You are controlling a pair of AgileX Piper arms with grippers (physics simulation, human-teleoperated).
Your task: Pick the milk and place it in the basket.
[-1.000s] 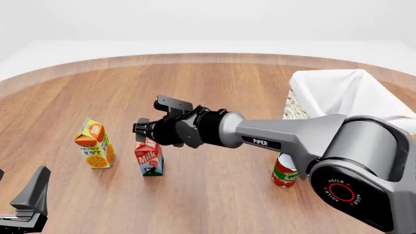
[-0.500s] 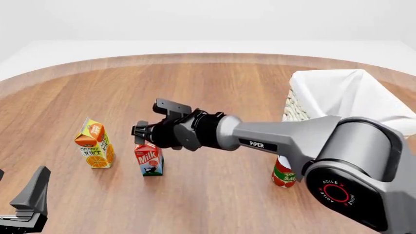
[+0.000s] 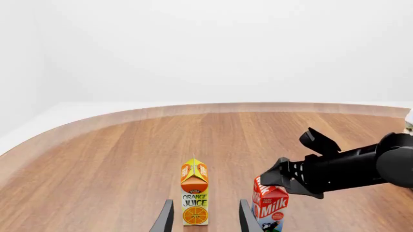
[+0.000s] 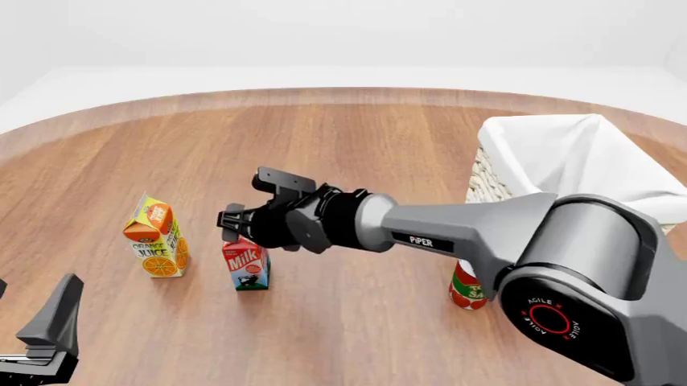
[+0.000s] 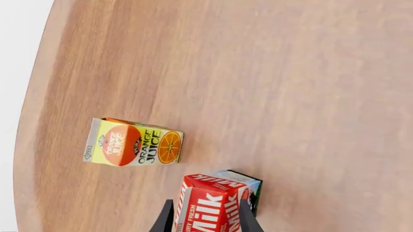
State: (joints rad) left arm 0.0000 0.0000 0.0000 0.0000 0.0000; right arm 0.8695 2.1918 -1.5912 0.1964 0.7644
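The milk [image 4: 246,266] stands upright on the wooden table, a red carton with white lettering and a blue-green base. My right gripper [image 4: 237,228] reaches across from the right and sits at the carton's gable. In the right wrist view the milk [image 5: 216,205] lies between the two fingers of my right gripper [image 5: 206,221], which is open with its jaws flanking the red top. The left wrist view shows the milk [image 3: 270,208] under the right gripper [image 3: 279,177]. My left gripper [image 4: 27,318] hangs open at the near left, holding nothing. The white wicker basket [image 4: 504,133] stands at the right.
An orange juice carton [image 4: 157,238] stands just left of the milk, about a carton's width away. A red tomato sauce can [image 4: 469,287] sits near the basket, partly behind my right arm. The table's curved far edge [image 4: 322,92] runs behind everything.
My right gripper has edged down and slightly nearer, closing in on the milk's top. The milk, juice and left arm have not moved.
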